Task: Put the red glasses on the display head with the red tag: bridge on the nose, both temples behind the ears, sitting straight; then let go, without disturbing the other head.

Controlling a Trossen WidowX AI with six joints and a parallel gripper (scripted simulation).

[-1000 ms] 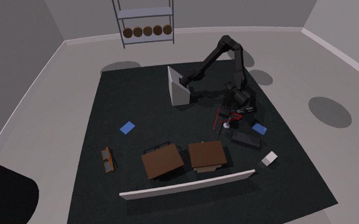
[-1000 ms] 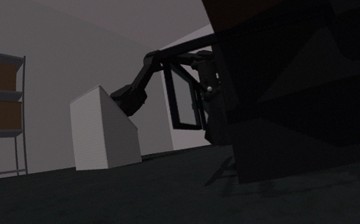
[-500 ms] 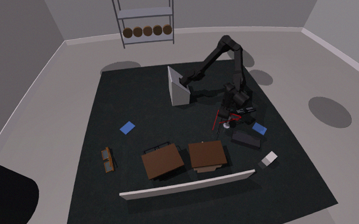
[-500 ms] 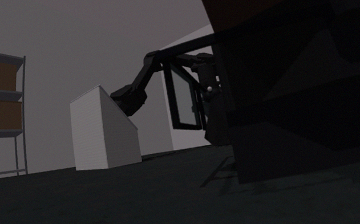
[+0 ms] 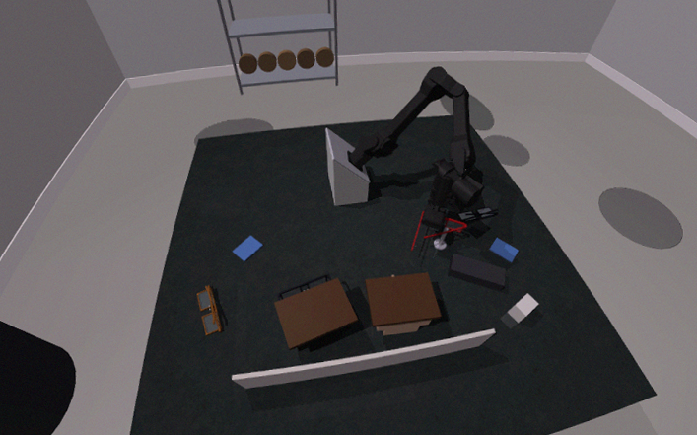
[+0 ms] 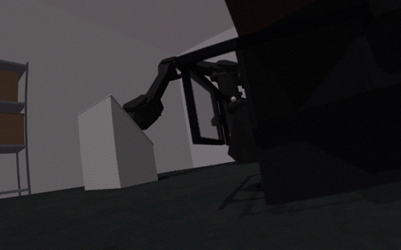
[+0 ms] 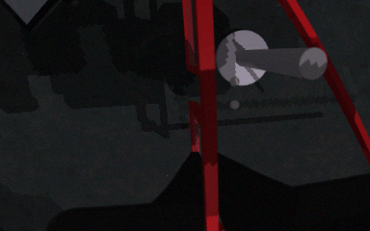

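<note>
1. While my jaws (image 5: pixel 433 218) pinch the red glasses (image 5: pixel 463 225) (image 7: pixel 208 106), they hang near the white post (image 5: pixel 440 243) (image 7: pixel 279 63), well short of the brown-topped blocks (image 5: pixel 321 311) (image 5: pixel 402 298). Red tag: not made out.
2. Risk: a low sideways swing might snag a temple on the post, twisting the frame in my pinch.
3. Arm (image 5: pixel 413 110) (image 6: pixel 161 85) rises from the sloped white block (image 5: pixel 349 184) (image 6: pixel 98 148), bends high, drops to the glasses.

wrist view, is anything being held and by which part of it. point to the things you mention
The red glasses (image 5: pixel 417 231) (image 7: pixel 208 111); fingers on the front frame, to one side of the bridge, exact contact hidden.
</note>
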